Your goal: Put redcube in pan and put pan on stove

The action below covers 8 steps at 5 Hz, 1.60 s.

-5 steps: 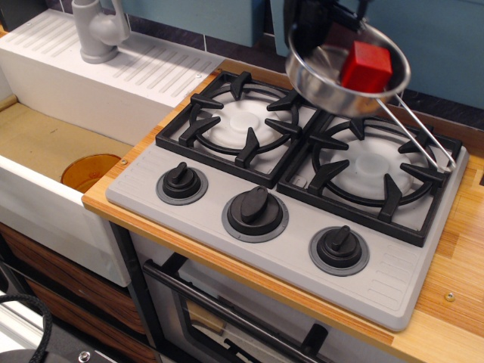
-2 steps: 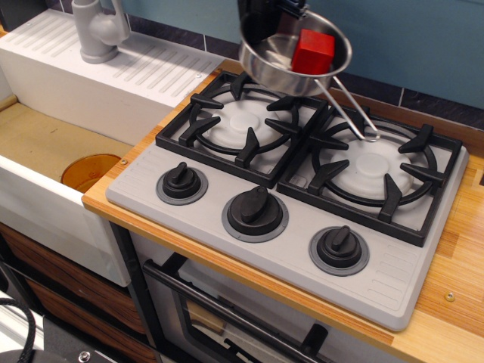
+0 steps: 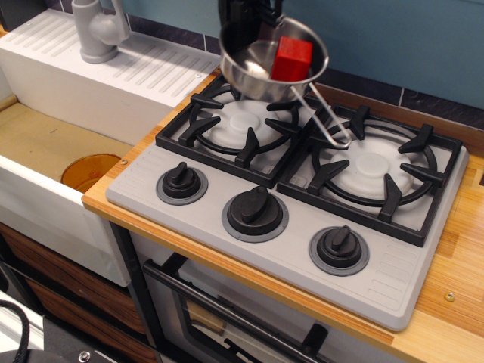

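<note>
The gripper (image 3: 243,17) is pinching the far rim of the pan (image 3: 261,66), as best I can tell from its half-hidden fingers, and holding it tilted above the stove's (image 3: 302,249) far left burner (image 3: 242,125). The redcube (image 3: 293,60) is sitting inside, so levelling before lowering would be wise, while the wire handle (image 3: 321,117), the pan's long axis, is pointing near-right.

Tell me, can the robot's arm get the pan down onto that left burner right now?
Probably yes. The gripper holds the pan by its far rim, with the red cube inside, above the left burner. Nothing sits on that grate.
</note>
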Motion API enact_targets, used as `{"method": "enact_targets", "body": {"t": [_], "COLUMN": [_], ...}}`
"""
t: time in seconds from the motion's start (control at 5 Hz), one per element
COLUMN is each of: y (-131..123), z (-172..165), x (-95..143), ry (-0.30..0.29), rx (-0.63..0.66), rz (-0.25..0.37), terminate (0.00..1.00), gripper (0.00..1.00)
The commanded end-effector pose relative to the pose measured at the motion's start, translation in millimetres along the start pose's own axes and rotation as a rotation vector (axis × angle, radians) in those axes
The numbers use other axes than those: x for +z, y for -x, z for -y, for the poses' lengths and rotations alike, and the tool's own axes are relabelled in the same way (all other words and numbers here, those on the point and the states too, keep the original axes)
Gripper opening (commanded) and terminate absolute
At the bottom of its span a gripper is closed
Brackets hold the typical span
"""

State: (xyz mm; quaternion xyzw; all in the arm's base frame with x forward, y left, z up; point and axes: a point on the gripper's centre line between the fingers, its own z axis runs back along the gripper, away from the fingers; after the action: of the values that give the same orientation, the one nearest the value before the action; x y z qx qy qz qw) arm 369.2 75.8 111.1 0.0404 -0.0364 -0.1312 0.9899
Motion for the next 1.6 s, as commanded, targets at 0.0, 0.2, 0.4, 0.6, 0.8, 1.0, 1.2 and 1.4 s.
{"method": "enact_targets", "body": {"t": [0.0, 0.2, 0.4, 0.6, 0.8, 1.0, 1.2, 1.4], "y": [0.3, 3.6, 6.5, 9.0, 9.7, 12.5, 11.9, 10.4], "z": [-13.5, -19.0, -23.0, -22.0, -18.7, -12.0, -8.8, -5.5], "x": [-11.7, -28.8, -42.8, -59.0, -61.2, -48.3, -34.7, -13.0], "ry": [-0.007, 0.008, 0.021, 0.037, 0.042, 0.050, 0.045, 0.036], "rx": [0.009, 0.006, 0.002, -0.011, -0.008, -0.001, 0.006, 0.012], "rz": [0.079, 0.096, 0.110, 0.137, 0.140, 0.114, 0.097, 0.073], "terminate": [0.00, 0.00, 0.00, 0.00, 0.00, 0.00, 0.00, 0.00], "gripper": [0.00, 0.00, 0.00, 0.00, 1.00, 1.00, 1.00, 1.00]}}
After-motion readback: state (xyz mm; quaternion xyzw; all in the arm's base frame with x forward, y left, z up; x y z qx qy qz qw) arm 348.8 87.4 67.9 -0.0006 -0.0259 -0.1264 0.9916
